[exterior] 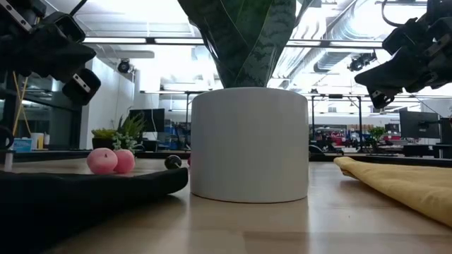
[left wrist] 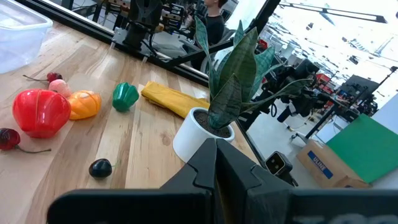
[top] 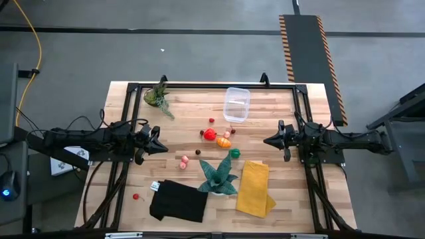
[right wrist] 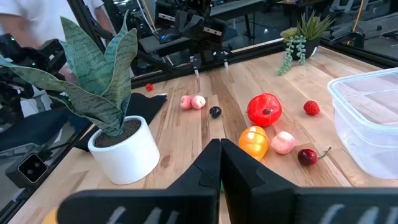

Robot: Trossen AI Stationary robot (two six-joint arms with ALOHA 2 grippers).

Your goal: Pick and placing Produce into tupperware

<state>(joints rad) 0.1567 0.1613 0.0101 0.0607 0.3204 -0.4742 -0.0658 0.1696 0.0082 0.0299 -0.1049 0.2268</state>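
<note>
At the near edge of the table (top: 279, 99) lie a black cloth (top: 178, 201) and a folded yellow cloth (top: 254, 188), with a small red piece (top: 136, 196) of produce alone to the left of the black cloth. Between the two cloths stands a white pot (right wrist: 125, 151) holding soil and a teal plant (top: 219, 175) with stiff striped leaves. A green piece (top: 235, 153) sits just behind the plant, and a pink pair (top: 184, 160) rests to its left with a dark ball (top: 198, 152) nearby.

Toward the middle, the left gripper (top: 162, 146) hangs over the left side of the table and the right gripper (top: 267, 141) over the right side, tips facing each other. Each has its fingers pressed together on nothing.

Between the grippers, a red tomato (top: 210, 135) lies touching an orange piece (top: 224, 141), with a pale pink piece (right wrist: 283, 142) beside them, a dark cherry (right wrist: 307, 156) with a stem close by, and a red berry (top: 212, 121) a little farther back.

Beyond these stands the clear tub (top: 236, 105), upright, lid off, with nothing inside; all the produce lies outside it on the wood. At the far left corner sits a small leafy potted plant (top: 158, 96).
</note>
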